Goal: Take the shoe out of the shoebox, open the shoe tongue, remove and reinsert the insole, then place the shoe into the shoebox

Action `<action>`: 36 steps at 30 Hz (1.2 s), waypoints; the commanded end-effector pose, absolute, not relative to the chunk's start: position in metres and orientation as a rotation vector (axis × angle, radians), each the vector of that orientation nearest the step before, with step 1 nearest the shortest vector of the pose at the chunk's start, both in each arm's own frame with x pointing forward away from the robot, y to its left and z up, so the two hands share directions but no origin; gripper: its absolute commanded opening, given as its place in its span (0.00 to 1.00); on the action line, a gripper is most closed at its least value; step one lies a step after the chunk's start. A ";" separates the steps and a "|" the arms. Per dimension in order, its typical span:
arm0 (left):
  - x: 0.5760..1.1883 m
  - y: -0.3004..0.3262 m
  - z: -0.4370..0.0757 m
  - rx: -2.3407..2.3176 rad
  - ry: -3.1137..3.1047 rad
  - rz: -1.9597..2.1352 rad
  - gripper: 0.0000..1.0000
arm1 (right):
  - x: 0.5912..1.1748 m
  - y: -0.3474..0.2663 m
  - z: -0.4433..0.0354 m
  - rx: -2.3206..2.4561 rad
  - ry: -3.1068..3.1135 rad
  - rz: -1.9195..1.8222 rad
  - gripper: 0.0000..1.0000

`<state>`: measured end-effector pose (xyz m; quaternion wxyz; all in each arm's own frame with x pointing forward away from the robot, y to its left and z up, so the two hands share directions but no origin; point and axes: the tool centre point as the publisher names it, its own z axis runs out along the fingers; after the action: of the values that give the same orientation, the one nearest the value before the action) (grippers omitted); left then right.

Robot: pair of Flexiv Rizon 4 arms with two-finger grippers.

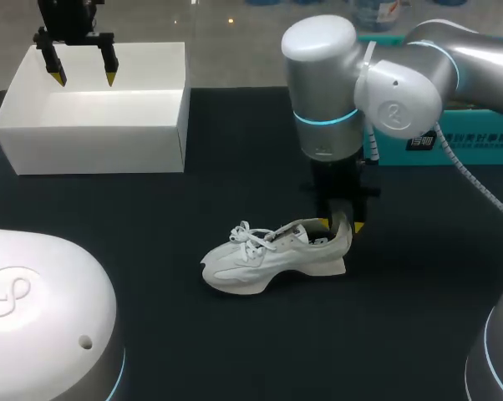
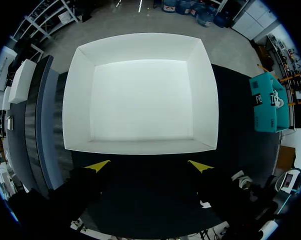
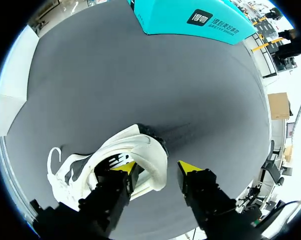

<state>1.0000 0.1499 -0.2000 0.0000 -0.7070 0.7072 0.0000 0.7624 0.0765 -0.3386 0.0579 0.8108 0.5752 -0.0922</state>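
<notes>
Shoe: the white shoe (image 1: 272, 255) is sitting on its sole on the black table (image 1: 235, 351), about mid-table, out of the box. Its toe is pointing to my left and its laces are lying loose.
Shoebox: the white shoebox (image 1: 93, 146) is sitting open at the far left of the table, well apart from the shoe, its white floor showing.
Left gripper: the left gripper (image 2: 148, 166) is hanging above the shoebox, fingers spread wide and gripping nothing.
Right gripper: the right gripper (image 3: 155, 167) is standing down over the shoe's heel, fingers (image 3: 121, 169) apart and straddling the heel collar. One tip is sitting inside the shoe's mouth. The other is outside behind the heel, with a sliver of dark showing between it and the shoe.
Edges: a teal box (image 1: 477, 142) is sitting along the far right edge, behind the right arm.
Open room: black tabletop is running from the shoe's toe across to the shoebox's near wall, and along the shoe's near side.
</notes>
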 end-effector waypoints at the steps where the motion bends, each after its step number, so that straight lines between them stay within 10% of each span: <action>1: 1.000 0.150 -0.200 -2.221 2.222 0.000 1.00 | 0.755 0.064 -0.303 2.463 1.776 -0.168 1.00; 31: 1.000 0.150 -0.200 -2.221 2.222 0.000 1.00 | 0.778 0.065 -0.217 2.195 2.213 0.226 1.00; 36: 1.000 0.150 -0.200 -2.221 2.222 0.000 1.00 | 0.782 0.062 -0.212 1.344 2.764 0.429 1.00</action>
<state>1.0000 0.1499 -0.2000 0.0000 -0.7070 0.7072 0.0000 0.7835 0.0659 -0.2122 0.0209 0.6563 0.7499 0.0807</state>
